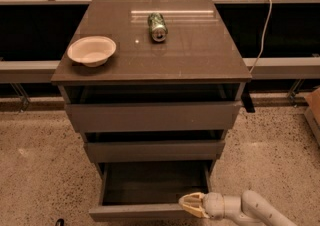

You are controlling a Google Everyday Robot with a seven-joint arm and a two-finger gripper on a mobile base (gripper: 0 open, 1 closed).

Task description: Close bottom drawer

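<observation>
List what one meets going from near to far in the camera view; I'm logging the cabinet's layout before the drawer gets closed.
Open bottom drawer, with the gripper at the right of its front panel → middle drawer front → top drawer front → bowl → can.

Bottom drawer [145, 213]: grey-brown front, dark interior.
Gripper [192, 205], lower right of frame at the drawer's front edge: cream-yellow.
Arm [260, 208]: pale grey.
Counter [195, 57]: glossy brown-grey.
Bowl [91, 50], upper left: off-white.
Can [157, 26], upper centre: green, silver end.
Floor [40, 170]: beige, dark-speckled.
</observation>
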